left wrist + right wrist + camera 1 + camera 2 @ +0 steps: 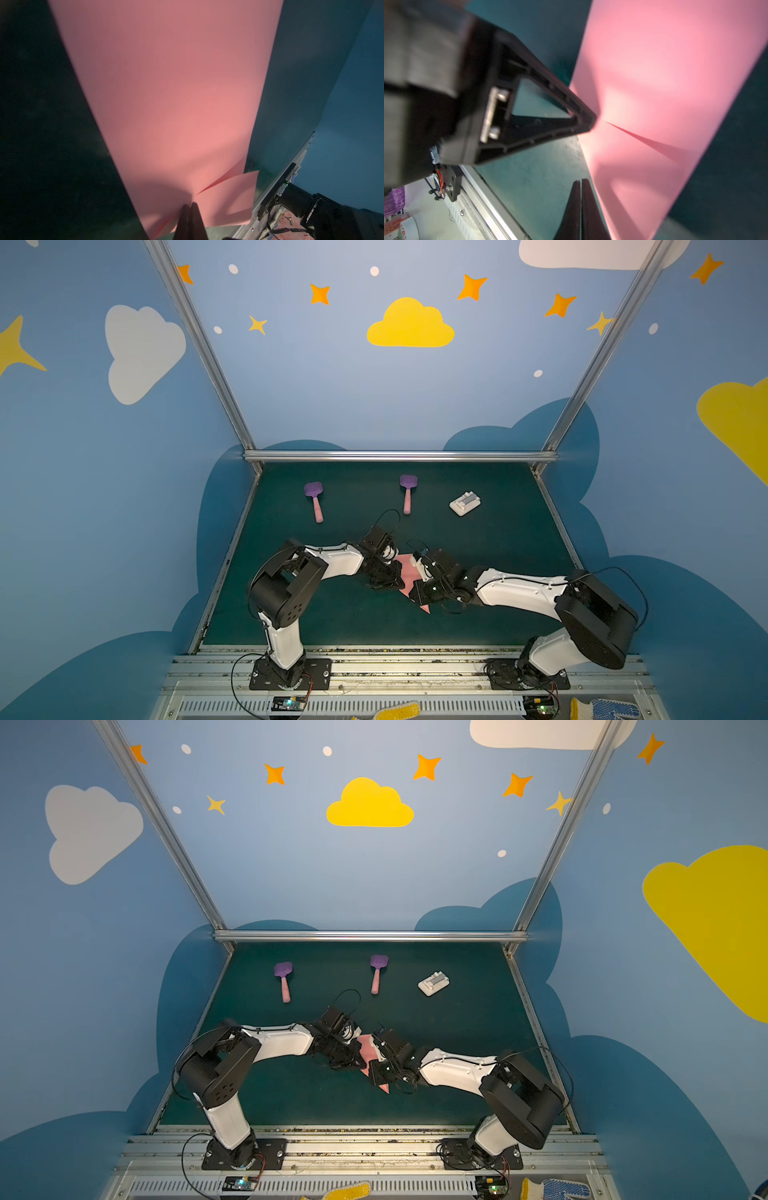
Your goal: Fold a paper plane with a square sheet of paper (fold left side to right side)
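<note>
The salmon-pink sheet of paper point(404, 572) point(367, 1049) lies folded into a narrow pointed shape on the green mat between both arms, its tip point(425, 608) toward the front. In the left wrist view the paper point(170, 93) has a flap point(228, 199) lifting along a crease. My left gripper point(190, 204) point(388, 581) is shut, its tips resting on top of the paper where the flap starts. One of its fingers point(583, 122) shows touching the paper point(664, 72) in the right wrist view. My right gripper point(580, 181) is shut and empty, over the mat just beside the paper's edge.
Two purple spatulas with pink handles point(314, 502) point(407, 494) and a small white block point(464, 503) lie at the back of the mat point(498, 539). An aluminium rail point(395, 659) runs along the front edge, with gloves point(602, 709) beyond it.
</note>
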`<state>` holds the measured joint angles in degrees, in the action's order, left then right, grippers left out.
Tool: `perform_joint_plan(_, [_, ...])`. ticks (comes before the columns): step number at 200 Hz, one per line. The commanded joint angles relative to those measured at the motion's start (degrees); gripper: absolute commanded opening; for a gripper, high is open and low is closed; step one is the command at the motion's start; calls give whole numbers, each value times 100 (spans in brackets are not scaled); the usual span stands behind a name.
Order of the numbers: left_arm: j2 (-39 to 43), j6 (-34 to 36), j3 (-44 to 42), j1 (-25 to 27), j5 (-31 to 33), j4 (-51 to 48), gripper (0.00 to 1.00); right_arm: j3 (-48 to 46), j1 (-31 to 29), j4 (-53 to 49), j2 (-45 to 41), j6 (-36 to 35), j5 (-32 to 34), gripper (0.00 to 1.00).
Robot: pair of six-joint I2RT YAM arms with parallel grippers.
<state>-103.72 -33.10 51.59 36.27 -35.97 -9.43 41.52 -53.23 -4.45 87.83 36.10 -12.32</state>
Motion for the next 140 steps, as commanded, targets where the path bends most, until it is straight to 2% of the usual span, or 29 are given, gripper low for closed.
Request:
perform_joint_plan(1, [-359,35,-99,99,363,-157,4,184,-46,133,197,37,-8,0])
perform_joint_plan(63, [-342,54,-106,97,379,-182,4,170,-34,262,610,29,-2,0])
perform_joint_plan(140, [-348,90,-114,99,411,-265,4,-496,59,425,365,167,71,0])
